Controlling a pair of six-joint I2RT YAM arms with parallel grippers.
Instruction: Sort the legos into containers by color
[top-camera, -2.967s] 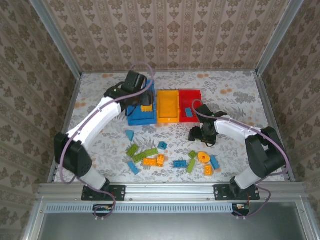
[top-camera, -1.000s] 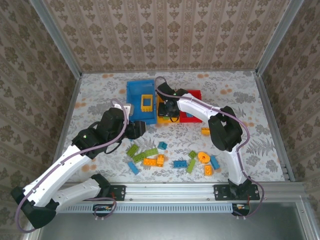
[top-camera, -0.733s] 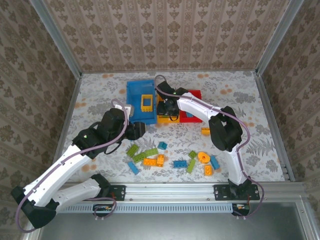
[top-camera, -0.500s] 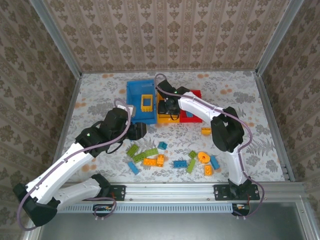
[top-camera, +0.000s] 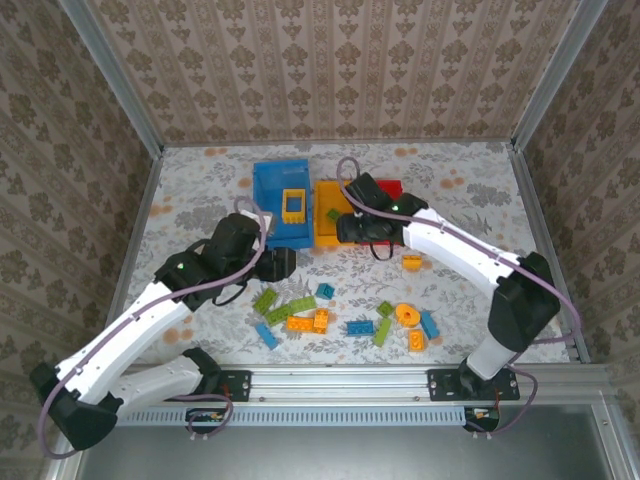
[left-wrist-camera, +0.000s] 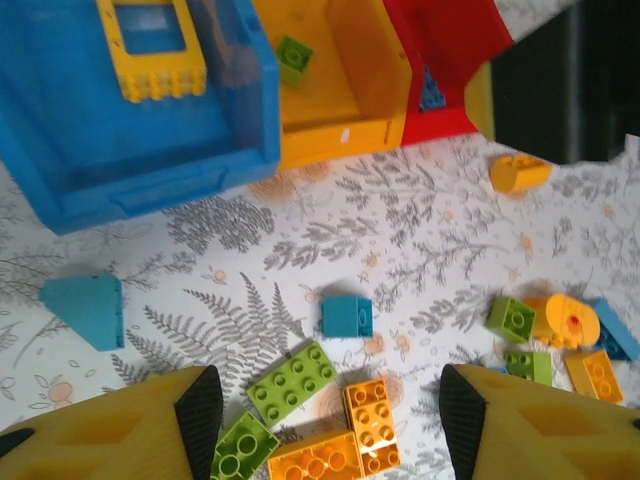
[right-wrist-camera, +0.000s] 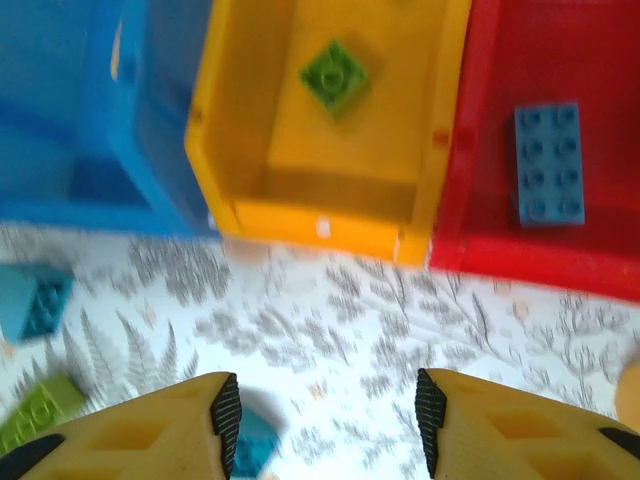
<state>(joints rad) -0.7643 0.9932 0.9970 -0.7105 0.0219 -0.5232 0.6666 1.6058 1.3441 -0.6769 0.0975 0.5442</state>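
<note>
The blue bin holds a yellow frame brick. A green brick lies in the orange-yellow bin; a blue brick lies in the red bin. Loose legos lie on the table, among them a green brick, orange bricks, a blue brick and a blue wedge. My left gripper hangs open above these bricks, holding nothing. Just in front of the orange-yellow bin, my right gripper is open and empty.
More loose bricks lie toward the near right: an orange round one, greens, blues and an orange piece. Bare patterned table lies left of the bins and on the far right. My right arm covers part of the red bin.
My right gripper has pulled back from over the orange-yellow bin toward the near side, jaws wider, and a green brick now shows in that bin. My left gripper edged toward the loose pile.
</note>
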